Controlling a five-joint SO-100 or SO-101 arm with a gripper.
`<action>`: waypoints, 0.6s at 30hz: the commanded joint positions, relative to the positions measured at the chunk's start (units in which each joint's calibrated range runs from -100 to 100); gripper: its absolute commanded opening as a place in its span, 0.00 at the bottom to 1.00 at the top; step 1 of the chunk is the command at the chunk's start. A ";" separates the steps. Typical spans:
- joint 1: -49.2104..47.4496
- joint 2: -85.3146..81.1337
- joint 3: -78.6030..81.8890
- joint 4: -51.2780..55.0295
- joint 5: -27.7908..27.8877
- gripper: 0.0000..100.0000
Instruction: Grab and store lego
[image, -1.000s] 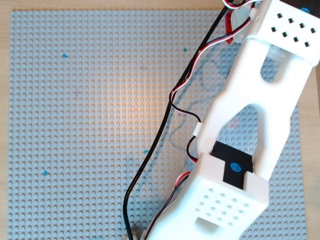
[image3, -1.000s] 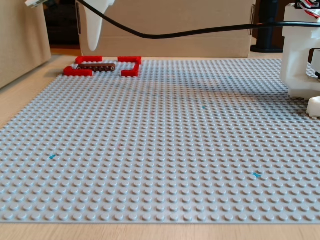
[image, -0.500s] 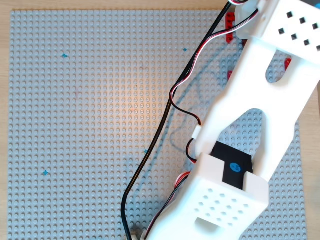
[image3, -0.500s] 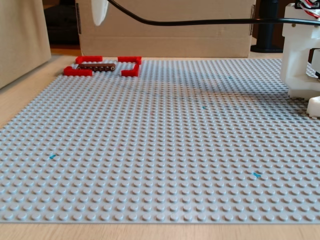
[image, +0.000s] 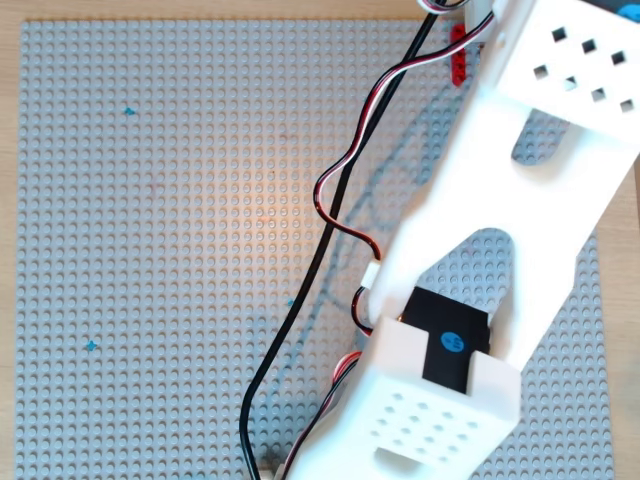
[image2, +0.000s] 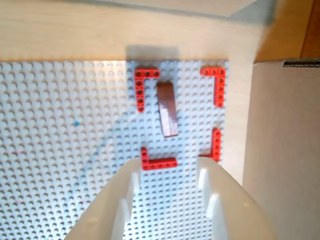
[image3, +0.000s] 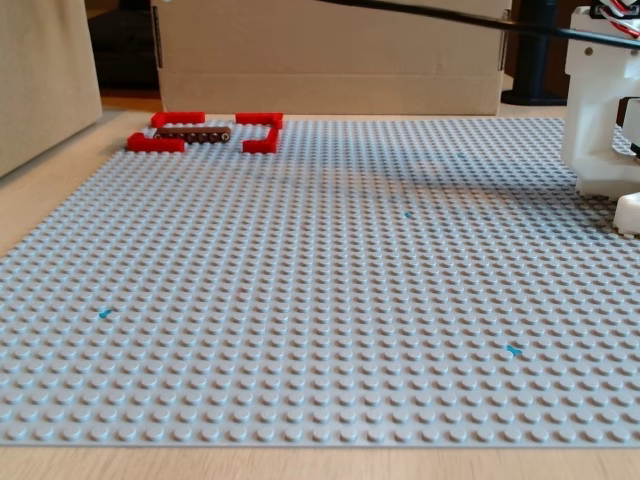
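The lego is a long reddish-brown brick lying flat on the grey baseplate, inside a frame of red corner pieces. In the fixed view the lego sits at the far left corner of the baseplate. My gripper hangs well above the lego, open, with nothing between its white fingers. In the overhead view my white arm hides the lego; only one red corner piece shows at the top.
A cardboard box stands behind the plate, and a beige panel lines its left side. The arm's base occupies the plate's right edge. A black cable trails over the middle of the plate.
The gripper has risen; its white finger left the top of the fixed view. In the overhead view the arm shifted slightly down and left. The lego has not moved.
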 joint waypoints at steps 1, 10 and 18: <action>-1.42 -5.53 2.93 0.95 -1.93 0.13; -3.28 -14.51 8.92 0.95 -3.97 0.05; -4.91 -26.96 19.08 0.95 -6.16 0.01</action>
